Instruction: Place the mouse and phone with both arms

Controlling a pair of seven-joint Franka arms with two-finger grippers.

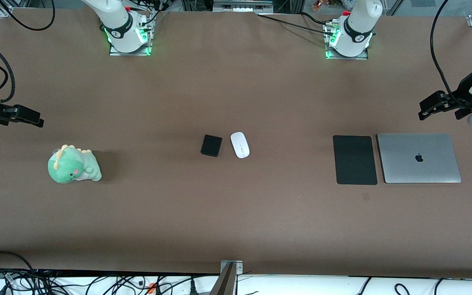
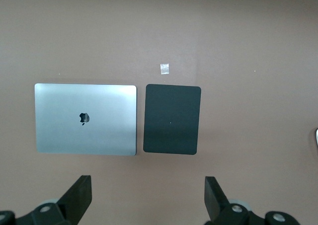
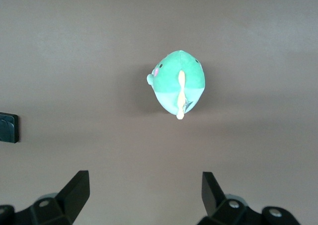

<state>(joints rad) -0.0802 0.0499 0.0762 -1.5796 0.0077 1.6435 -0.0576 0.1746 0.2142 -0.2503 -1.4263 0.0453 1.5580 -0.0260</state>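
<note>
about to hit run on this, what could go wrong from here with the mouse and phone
The mouse and phone lie close together mid-table, so both arms reaching in at once might crowd or bump each other. A finger coming down on one could also nudge the other. Both are low and flat, so the open left gripper or right gripper may slip off an edge.

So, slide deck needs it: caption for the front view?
Phone beside mouse mid-table; both open grippers, left and right, wait at the table's ends.
</note>
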